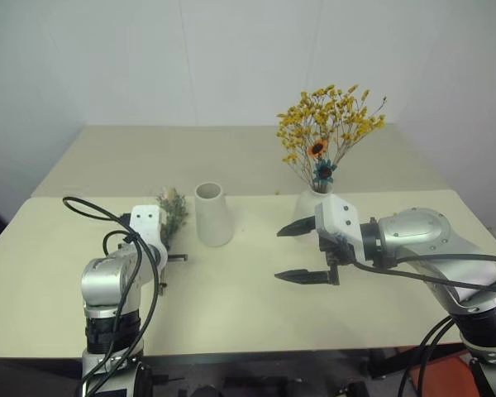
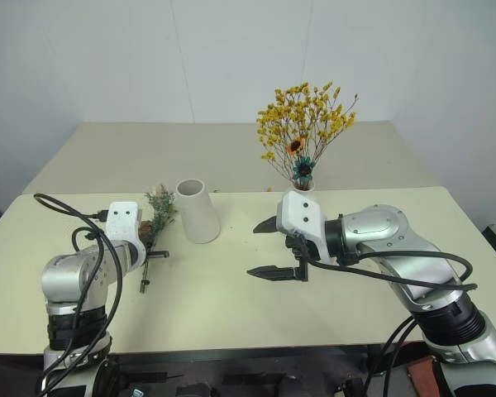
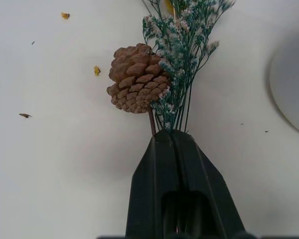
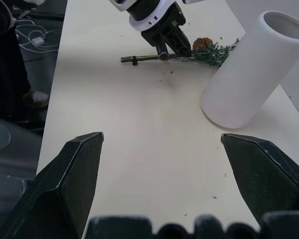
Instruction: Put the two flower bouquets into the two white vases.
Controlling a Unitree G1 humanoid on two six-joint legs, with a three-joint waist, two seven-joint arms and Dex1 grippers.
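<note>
On the left of the pale table (image 1: 231,306) the left gripper (image 4: 170,47) has its two black fingers pressed together around the thin stems of the grey-green sprig bunch (image 3: 182,59) — the bunch lies flat on the tabletop, with a brown pine cone (image 3: 135,78) beside its stems and its bound stem end (image 4: 134,59) sticking out behind the fingers. A few yellow crumbs (image 3: 96,70) lie scattered on the surface near it.

Just to the right of the bunch stands the tapered white vase (image 1: 212,213), upright, wide mouth open, nothing in it.

Further right, the right gripper (image 1: 307,252) hangs above the table with its fingers spread wide apart, holding nothing; it points across toward the left side.

Behind that gripper, partly hidden by it, is the rounder white vase (image 1: 307,203), and the big spray of yellow-orange flowers (image 1: 329,124) already stands in its narrow neck — a small sunflower head (image 1: 317,149) shows among the stems.
</note>
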